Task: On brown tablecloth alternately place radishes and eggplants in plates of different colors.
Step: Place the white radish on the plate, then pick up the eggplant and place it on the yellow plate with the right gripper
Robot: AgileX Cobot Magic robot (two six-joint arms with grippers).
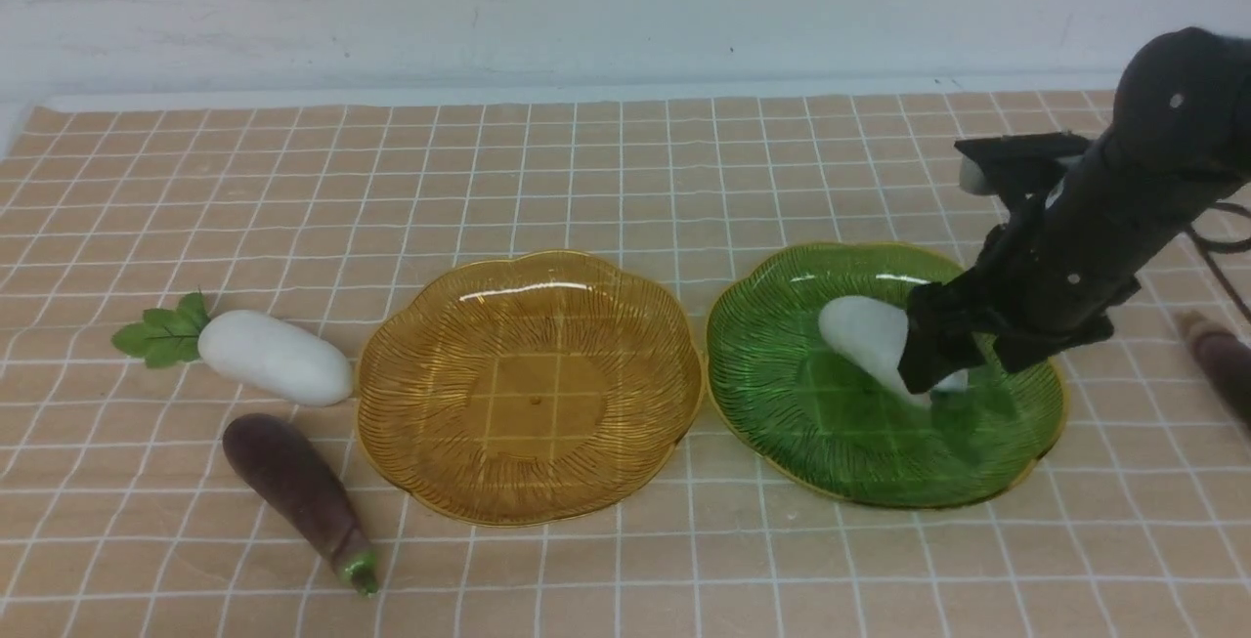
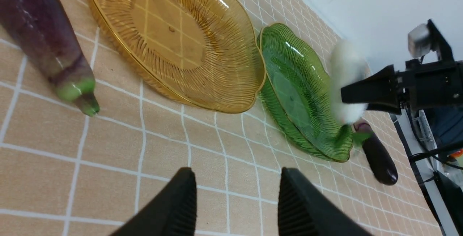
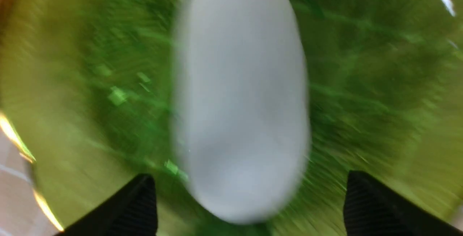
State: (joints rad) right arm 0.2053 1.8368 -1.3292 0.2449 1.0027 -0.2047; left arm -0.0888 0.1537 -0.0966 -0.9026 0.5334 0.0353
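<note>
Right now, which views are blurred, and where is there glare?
Right wrist view: motion blur across the radish and green plate. Left wrist view: same radish smeared, the rest sharp. Front view: crisp, with glare streaks on the far rim of the amber plate.

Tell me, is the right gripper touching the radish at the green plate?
Apart. In the right wrist view, green plate shows between the radish and each open jaw of the right gripper.
</note>
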